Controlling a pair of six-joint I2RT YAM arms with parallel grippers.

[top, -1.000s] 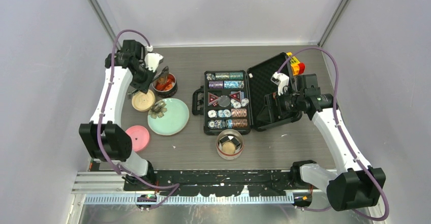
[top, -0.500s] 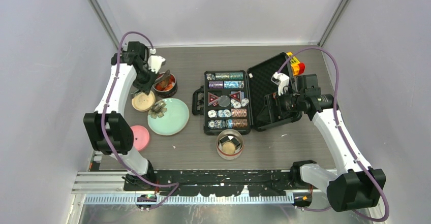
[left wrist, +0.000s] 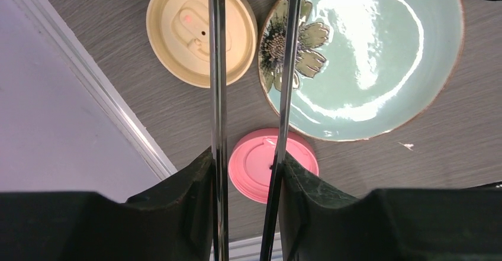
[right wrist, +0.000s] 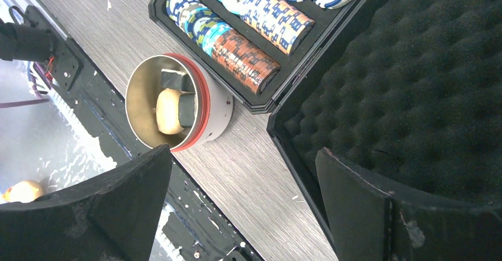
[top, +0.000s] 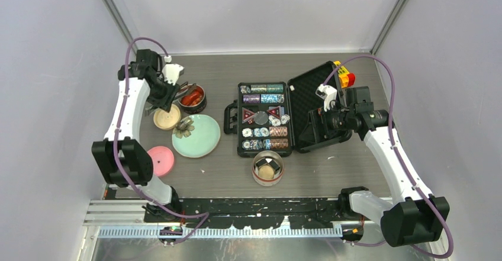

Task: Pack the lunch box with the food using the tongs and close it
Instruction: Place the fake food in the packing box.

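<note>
My left gripper (top: pixel 170 88) is shut on the tongs (left wrist: pixel 218 95), a finger pressing each thin metal arm, and the two arms stand spread apart. Their tips reach toward a small round lunch box tub (top: pixel 193 99) holding red-orange sausages (top: pixel 191 98). In the left wrist view the tongs run up past the pink lid (left wrist: pixel 256 165), the cream lid (left wrist: pixel 189 33) and the mint-green plate (left wrist: pixel 379 48); their tips are cut off at the top edge. The steel tub (right wrist: pixel 177 104) holds a tan piece and dark blocks of food. Over the case my right gripper (right wrist: pixel 244 181) stands open and holds nothing.
The open black case of poker chips (top: pixel 263 119) lies mid-table, its foam-lined lid (right wrist: pixel 426 65) raised under the right gripper. The plate (top: pixel 201 137), cream lid (top: pixel 167 118) and pink lid (top: pixel 160 160) lie by the left arm. Walls enclose the table.
The left wrist has barely moved beside the sausage tub, and the tongs have tipped lower with their arms spread wider. The right arm has not moved.
</note>
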